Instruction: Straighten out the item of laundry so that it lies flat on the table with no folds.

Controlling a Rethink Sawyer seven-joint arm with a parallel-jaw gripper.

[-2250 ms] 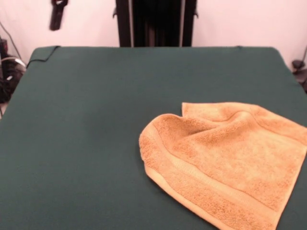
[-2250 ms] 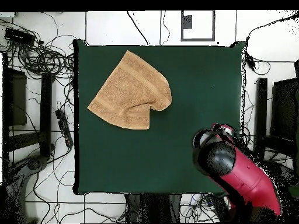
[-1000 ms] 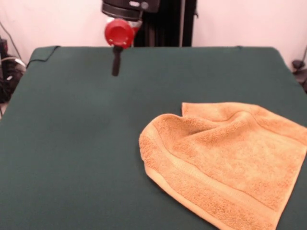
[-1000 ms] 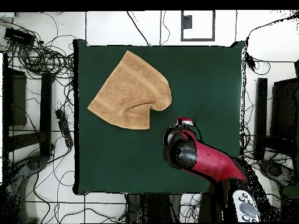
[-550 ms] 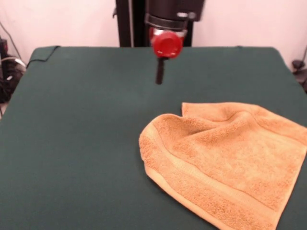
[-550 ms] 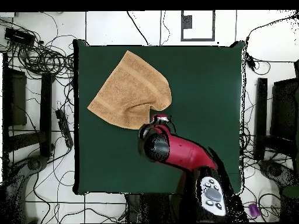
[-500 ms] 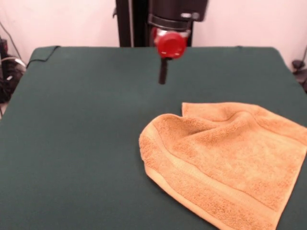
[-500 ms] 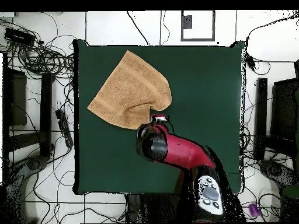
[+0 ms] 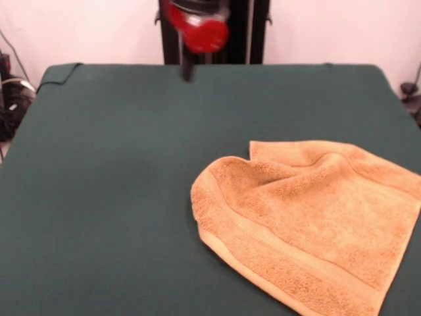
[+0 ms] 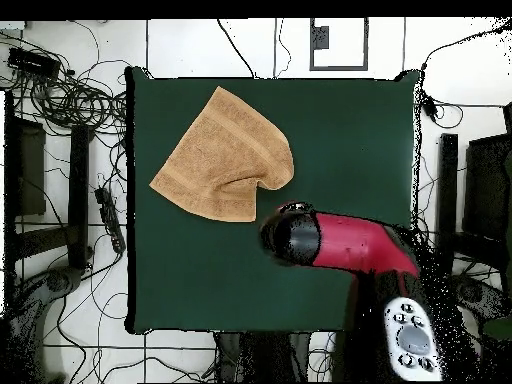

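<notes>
The item of laundry [image 9: 309,217], an orange-tan terry towel, lies crumpled at the near right of the green table [image 9: 99,164]. Its left part is folded over into a rounded edge, and a ridge and a notch run across its far side. A woven band runs along its near edge. From overhead the towel [image 10: 222,155] sits in the table's [image 10: 350,140] upper left part. My gripper [image 9: 187,71] hangs blurred under the red wrist disc [image 9: 199,31], high over the table's far middle and well apart from the towel. The red arm [image 10: 345,243] covers it from above.
A dark cable [image 9: 56,76] drapes over the table's far left corner. From overhead, tangled cables [image 10: 60,95] and black frames [image 10: 40,190] crowd the tiled floor around the table. A control panel [image 10: 410,350] on the arm shows at the lower right.
The gripper had swung in to just beyond the towel's far folded corner. It has now pulled up and back, away from the towel. The towel has not moved.
</notes>
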